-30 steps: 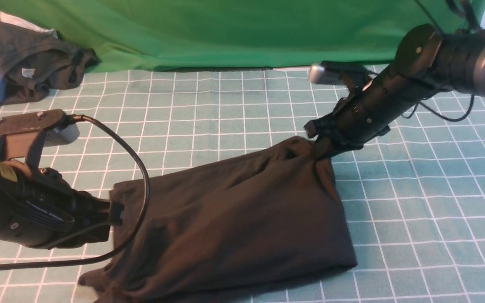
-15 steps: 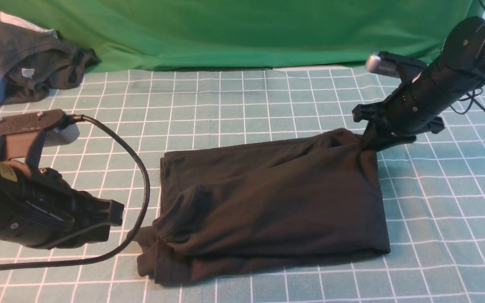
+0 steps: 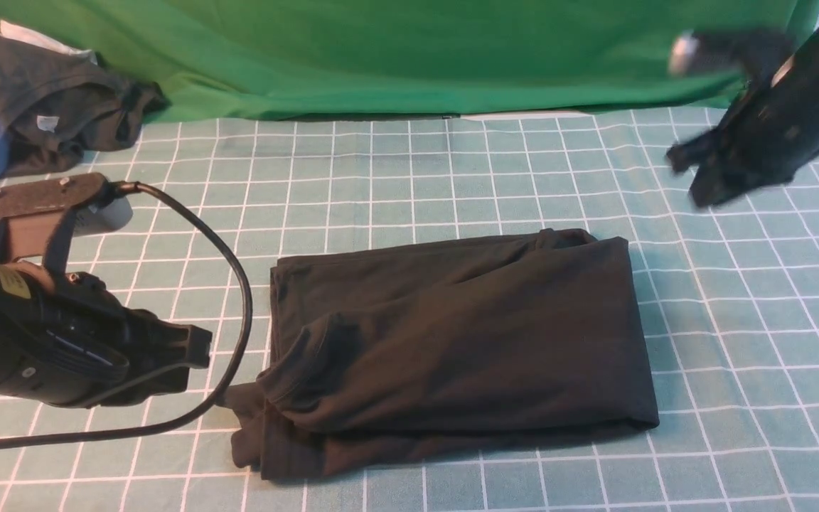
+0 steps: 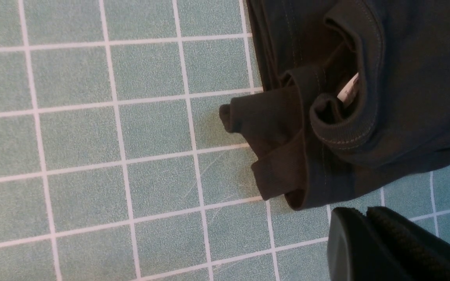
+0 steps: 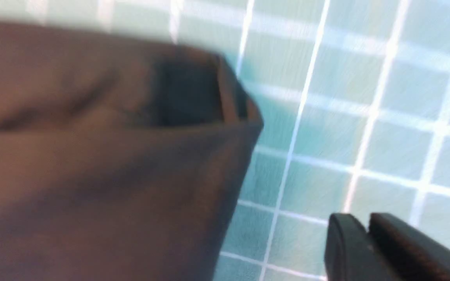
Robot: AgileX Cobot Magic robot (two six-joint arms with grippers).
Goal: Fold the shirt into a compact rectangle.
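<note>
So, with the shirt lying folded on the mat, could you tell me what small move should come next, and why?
Probably the left gripper should tuck the loose flap under. The shirt is nearly a rectangle, but a sleeve flap pokes out at the collar end. Both grippers are shut and empty, and the left one sits just beside that flap.
</note>
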